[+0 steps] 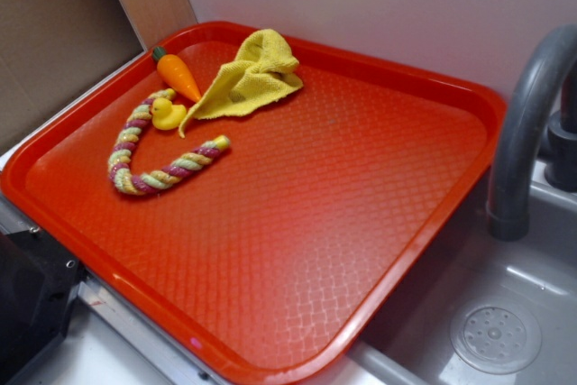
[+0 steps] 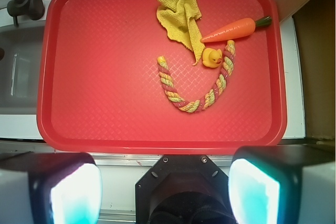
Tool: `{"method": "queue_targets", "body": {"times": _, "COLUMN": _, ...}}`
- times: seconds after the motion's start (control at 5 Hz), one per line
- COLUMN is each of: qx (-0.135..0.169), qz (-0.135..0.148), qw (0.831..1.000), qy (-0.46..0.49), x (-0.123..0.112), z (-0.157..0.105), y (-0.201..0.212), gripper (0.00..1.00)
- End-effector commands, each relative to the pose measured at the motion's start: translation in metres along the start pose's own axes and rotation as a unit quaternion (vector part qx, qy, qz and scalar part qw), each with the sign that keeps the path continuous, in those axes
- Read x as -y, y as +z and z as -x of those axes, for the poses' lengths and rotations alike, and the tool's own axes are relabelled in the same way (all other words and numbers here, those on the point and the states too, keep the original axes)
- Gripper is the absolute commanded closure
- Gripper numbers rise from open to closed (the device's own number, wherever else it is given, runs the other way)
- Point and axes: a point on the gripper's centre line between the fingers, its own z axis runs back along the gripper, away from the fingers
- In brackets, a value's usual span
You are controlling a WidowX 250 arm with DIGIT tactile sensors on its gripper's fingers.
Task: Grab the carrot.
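The carrot (image 1: 177,75) is a small glossy orange cone with a dark green stem cap. It lies at the far left corner of the red tray (image 1: 424,214), next to a yellow cloth. In the wrist view the carrot (image 2: 231,30) lies at the upper right of the tray (image 2: 50,77), stem to the right. My gripper (image 2: 165,192) is open and empty. It hangs high above the tray's near edge, far from the carrot. Its two fingers (image 2: 73,192) stand wide apart. The gripper is not seen in the exterior view.
A small yellow rubber duck (image 1: 167,114) (image 2: 212,57) sits just beside the carrot's tip. A striped rope toy (image 1: 153,164) (image 2: 197,87) curves around the duck. A yellow cloth (image 1: 248,74) (image 2: 181,17) lies crumpled beside them. A grey sink with a faucet (image 1: 527,123) adjoins the tray.
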Motion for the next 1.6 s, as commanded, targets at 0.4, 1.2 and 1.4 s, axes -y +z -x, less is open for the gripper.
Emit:
{"method": "queue_targets", "body": {"times": 0.4, "qx": -0.037, "qz": 0.043, "qw": 0.965, "qy": 0.257, "x": -0.032, "z": -0.07, "y": -0.052, "gripper": 0.0}}
{"method": "queue_targets", "body": {"times": 1.2, "qx": 0.086, "qz": -0.06, "qw": 0.809, "qy": 0.579, "x": -0.136, "z": -0.136, "y": -0.136, "gripper": 0.0}}
{"method": "queue_targets", "body": {"times": 1.4, "qx": 0.093, "qz": -0.078, "qw": 0.799, "qy": 0.589, "x": -0.15, "z": -0.139, "y": -0.15, "gripper": 0.0}}
